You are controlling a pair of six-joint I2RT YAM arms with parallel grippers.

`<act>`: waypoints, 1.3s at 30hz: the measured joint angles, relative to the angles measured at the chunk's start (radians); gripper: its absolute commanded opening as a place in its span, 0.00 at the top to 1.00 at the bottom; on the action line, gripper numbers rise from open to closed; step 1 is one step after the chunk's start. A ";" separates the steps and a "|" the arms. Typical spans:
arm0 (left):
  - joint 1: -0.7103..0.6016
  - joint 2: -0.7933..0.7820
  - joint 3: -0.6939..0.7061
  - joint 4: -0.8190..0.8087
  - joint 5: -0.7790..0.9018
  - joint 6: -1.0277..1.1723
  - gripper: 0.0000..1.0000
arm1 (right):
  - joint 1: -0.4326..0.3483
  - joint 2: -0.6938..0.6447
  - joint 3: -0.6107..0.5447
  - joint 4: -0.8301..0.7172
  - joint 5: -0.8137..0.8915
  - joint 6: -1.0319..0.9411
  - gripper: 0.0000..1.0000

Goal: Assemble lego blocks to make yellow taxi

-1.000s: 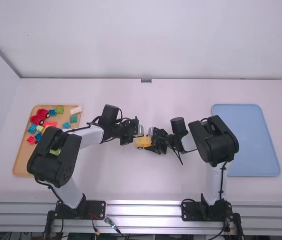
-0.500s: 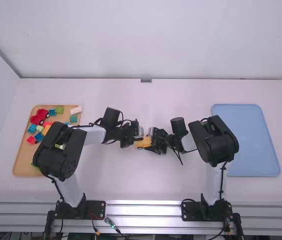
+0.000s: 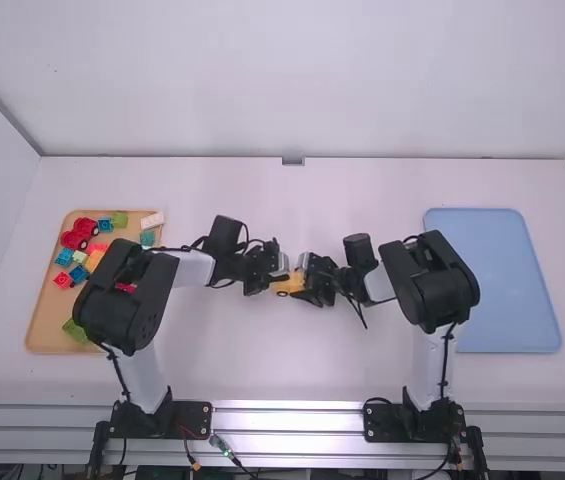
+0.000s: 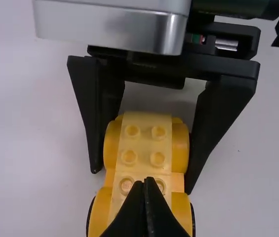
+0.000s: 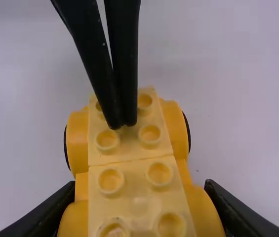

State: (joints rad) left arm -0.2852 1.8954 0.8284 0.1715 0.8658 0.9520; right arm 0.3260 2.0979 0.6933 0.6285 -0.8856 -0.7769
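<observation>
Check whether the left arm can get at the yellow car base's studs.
Probably yes: the left claw, shut, is over the studs at one end of the yellow car base, and the right claw grips the other end's sides.

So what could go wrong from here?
The left gripper has its closed fingertips over the studs at one end of the yellow car, so pressing there might tip it. The right gripper pinches the other end by its rounded sides, which could let it slip or turn.
</observation>
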 measured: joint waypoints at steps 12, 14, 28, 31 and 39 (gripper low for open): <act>0.002 0.008 0.058 -0.117 -0.009 0.009 0.98 | 0.000 0.000 0.000 0.000 0.002 0.002 0.37; 0.002 0.007 0.074 -0.154 -0.014 0.008 0.98 | 0.003 0.000 0.001 0.000 0.003 0.002 0.37; 0.031 -0.228 0.218 -0.401 -0.146 0.009 0.94 | 0.010 0.000 0.001 0.000 0.002 0.000 0.30; 0.053 -0.282 0.221 -0.433 -0.169 0.010 0.01 | 0.011 0.000 0.001 -0.001 0.002 0.000 0.04; 0.101 -0.315 0.220 -0.416 -0.244 -0.076 0.01 | 0.011 0.000 0.001 -0.005 0.002 0.003 0.01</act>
State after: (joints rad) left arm -0.1841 1.5799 1.0489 -0.2443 0.6216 0.8764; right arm 0.3367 2.0983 0.6945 0.6239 -0.8837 -0.7734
